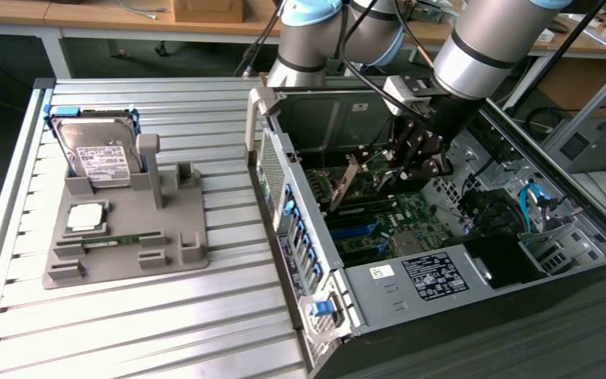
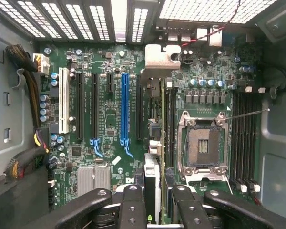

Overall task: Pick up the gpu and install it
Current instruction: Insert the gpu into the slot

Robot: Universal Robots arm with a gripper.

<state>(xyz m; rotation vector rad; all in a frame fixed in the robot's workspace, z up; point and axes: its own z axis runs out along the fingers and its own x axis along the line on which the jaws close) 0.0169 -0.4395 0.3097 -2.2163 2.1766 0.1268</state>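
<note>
1. The gripper (image 1: 417,162) was lowered into the open PC case (image 1: 282,170), which stood along the worktop (image 1: 177,316) edge at the exterior view's right.
2. Its fingers (image 2: 132,205) were clamped on the gpu (image 2: 152,179), one on each face of the card.
3. The gpu was held edge-on above the motherboard (image 2: 109,138), inside the case, on a line between the blue slot (image 2: 125,107) and the CPU socket (image 2: 200,145).
4. Its silver bracket (image 2: 161,59) was pointed at the case's vented wall.
5. Whether the card edge was seated in a slot couldn't be told.
6. A grey fixture (image 1: 124,264) was laid near the worktop edge at the exterior view's left, well apart from the case.
7. On the fixture, a hard drive (image 1: 98,150) was stood upright at its far corner, w/ a CPU chip (image 1: 85,217) and a memory stick (image 1: 124,238) laid flat nearer the front.
</note>
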